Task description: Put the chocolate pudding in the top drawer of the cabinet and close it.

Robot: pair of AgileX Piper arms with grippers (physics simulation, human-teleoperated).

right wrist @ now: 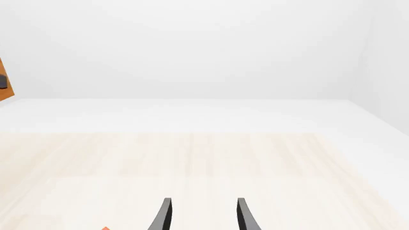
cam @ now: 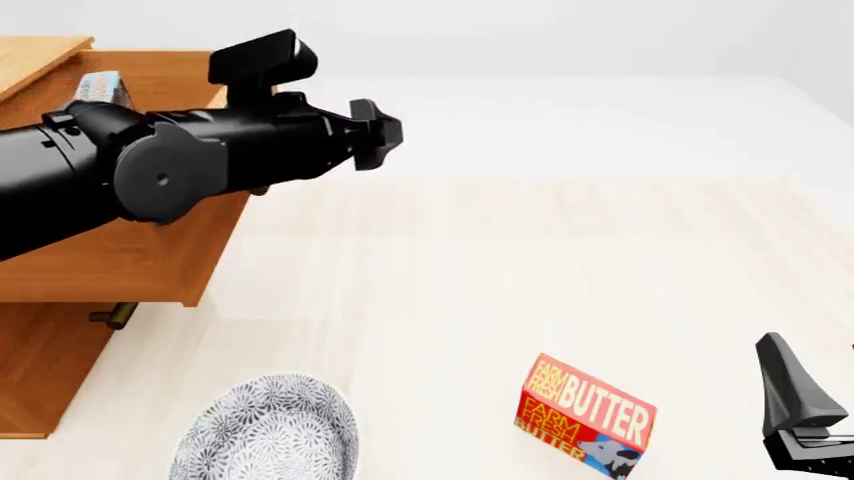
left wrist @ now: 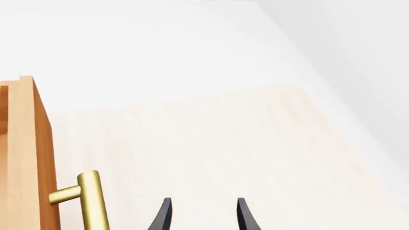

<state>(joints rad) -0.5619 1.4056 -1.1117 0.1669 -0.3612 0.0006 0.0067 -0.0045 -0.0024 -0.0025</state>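
Note:
The cabinet (cam: 40, 380) stands at the left with its top drawer (cam: 134, 255) pulled out. The chocolate pudding (cam: 103, 88) lies inside that drawer, mostly hidden behind my left arm. My left gripper (cam: 378, 132) hangs past the drawer's front, open and holding nothing. In the left wrist view the left gripper (left wrist: 201, 215) is beside the drawer's brass handle (left wrist: 89, 199), apart from it. My right gripper (cam: 801, 420) sits low at the front right. The right wrist view shows the right gripper (right wrist: 201, 215) open over bare table.
A red butter box (cam: 587, 415) lies on the table near the front, left of the right gripper. A grey patterned plate (cam: 267, 435) sits at the front beside the cabinet. The lower drawer's brass handle (cam: 114, 316) peeks out under the open drawer.

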